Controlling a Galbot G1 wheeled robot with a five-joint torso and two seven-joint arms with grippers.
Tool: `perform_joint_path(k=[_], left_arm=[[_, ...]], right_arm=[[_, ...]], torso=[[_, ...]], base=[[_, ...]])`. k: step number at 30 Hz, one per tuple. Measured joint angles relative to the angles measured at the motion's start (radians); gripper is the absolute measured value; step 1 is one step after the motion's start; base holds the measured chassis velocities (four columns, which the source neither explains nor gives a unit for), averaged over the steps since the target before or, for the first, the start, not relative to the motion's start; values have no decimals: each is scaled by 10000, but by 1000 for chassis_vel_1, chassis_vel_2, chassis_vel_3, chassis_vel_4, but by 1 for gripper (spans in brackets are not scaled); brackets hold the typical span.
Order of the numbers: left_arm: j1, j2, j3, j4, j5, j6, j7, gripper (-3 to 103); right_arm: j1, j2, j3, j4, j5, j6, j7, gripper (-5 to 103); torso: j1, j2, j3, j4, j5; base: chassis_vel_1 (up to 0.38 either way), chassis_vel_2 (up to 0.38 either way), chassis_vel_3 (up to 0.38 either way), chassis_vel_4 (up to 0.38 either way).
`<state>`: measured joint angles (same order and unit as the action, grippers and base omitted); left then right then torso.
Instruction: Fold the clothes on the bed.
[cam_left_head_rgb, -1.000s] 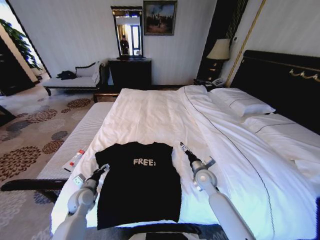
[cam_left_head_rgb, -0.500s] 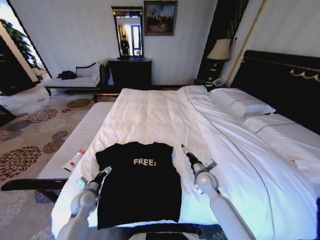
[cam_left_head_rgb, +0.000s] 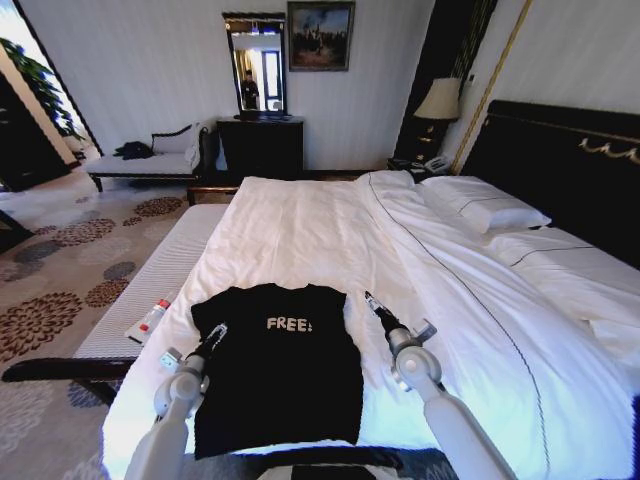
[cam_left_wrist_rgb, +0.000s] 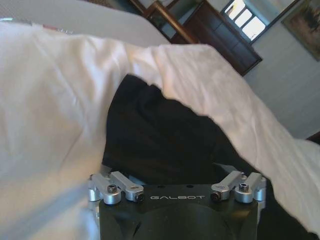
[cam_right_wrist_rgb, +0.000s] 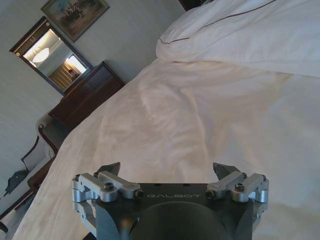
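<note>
Risk here lies in the cloth itself: the black T-shirt (cam_left_head_rgb: 277, 365) is spread flat, chest lettering up, on the white duvet (cam_left_head_rgb: 300, 240) at the lower centre of the head view, near the foot of the bed (cam_left_head_rgb: 560, 290), and a claw pinching down at its edge could, by this reading, catch the duvet along with the cotton and drag both, or close on a single layer and pull the shirt askew rather than fold it. The left claw (cam_left_head_rgb: 215, 335) hovers at the lower left of the frame, right over the shirt's left sleeve edge; in the left wrist view its fingers are spread wide before the dark fabric that lies directly ahead of it. The right claw (cam_left_head_rgb: 372, 303) sits just right of centre, beside the shirt's right shoulder but apart from it, over bare duvet. In the right wrist view, the right claw (cam_right_wrist_rgb: 170, 170) shows its two fingertips (cam_right_wrist_rgb: 223, 170) spread wide with nothing between them and white bedding ahead. With one claw at the sleeve and the other still off the garment, an uneven grasp looks the likeliest fault, judged from how they stand now. A small bottle (cam_left_head_rgb: 151, 317) lies on the grey bench (cam_left_head_rgb: 150, 280) at the left of the frame, clear of the work.
</note>
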<state>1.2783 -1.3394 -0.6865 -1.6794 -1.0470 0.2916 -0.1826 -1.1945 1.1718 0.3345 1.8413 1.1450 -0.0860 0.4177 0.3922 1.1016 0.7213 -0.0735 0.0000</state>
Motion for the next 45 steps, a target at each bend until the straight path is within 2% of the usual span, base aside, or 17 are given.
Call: perform_joint_path(k=[3,6,8,9,12,14,17,21,25,29,30,33,36,38,40,43,45], left_arm=[[-190,46,-28,112,-35,-23,7,74],[-241,73,-50,196,-31,-24,4,70],[-247,88,-96,248,-25,-24,-14,58],[-247,88,-96,248,-25,-24,-14,58],[-279,133,-209,362,-22,-30,-43,42],[-294,154,-235,391,-22,-32,-47,42],[-385,258,-326,485,-45,-38,-52,26],[-500,320,-370,612,-63,-38,-52,10],[-602,364,-373,789,-45,-38,-46,8],[-655,368,-360,859,-24,-38,-25,12],[-651,388,-337,804,-11,-40,0,8],[-583,468,-241,558,59,-54,79,6],[-376,721,85,-148,403,-131,290,2],[-185,1128,559,-1026,934,-236,584,0],[-142,1222,685,-1193,1128,-264,670,0],[105,1810,1446,-1692,2577,-480,1190,0],[149,1955,1646,-1737,2858,-510,1272,0]], right_arm=[[-88,-8,-25,44,-52,0,1,100],[-147,-20,-18,75,-76,-1,2,100],[-190,-31,4,88,-92,0,2,100],[-190,-31,4,88,-92,0,2,100],[-243,-52,27,110,-124,0,2,100],[-253,-53,28,121,-128,-1,2,100],[-291,-39,28,159,-160,-1,12,100],[-338,-18,24,166,-198,-2,23,100],[-375,-31,46,173,-219,-4,34,100],[-376,-46,81,169,-220,-10,52,100],[-372,-46,85,157,-222,-13,62,100],[-364,-39,86,139,-226,-16,72,100],[-355,6,84,87,-260,-22,84,100],[-330,48,64,34,-312,-24,91,100],[-321,54,56,21,-323,-24,93,100],[-272,90,6,-23,-371,-29,112,100],[-255,102,-4,-32,-375,-31,122,100]], torso=[[0,0,0,-1,0],[0,0,0,0,0],[0,0,0,0,0],[0,0,0,0,0],[0,0,0,0,0],[0,0,0,1,0],[0,0,0,1,0],[0,0,0,1,1],[0,0,0,0,0],[0,0,0,0,0],[0,0,0,1,-1],[0,0,0,1,-1],[1,0,0,2,0],[0,0,-1,0,3],[0,0,-1,0,5],[0,0,0,0,2],[0,0,0,2,1]], base=[[0,0,0,0],[0,0,0,0],[0,0,0,0],[0,0,0,0],[0,0,0,0],[0,0,0,0],[0,0,0,0],[0,0,0,0],[0,0,0,0],[0,0,0,0],[0,0,0,0],[0,0,0,0],[0,0,0,0],[0,0,0,0],[0,0,0,0],[0,0,0,0],[0,0,0,0]])
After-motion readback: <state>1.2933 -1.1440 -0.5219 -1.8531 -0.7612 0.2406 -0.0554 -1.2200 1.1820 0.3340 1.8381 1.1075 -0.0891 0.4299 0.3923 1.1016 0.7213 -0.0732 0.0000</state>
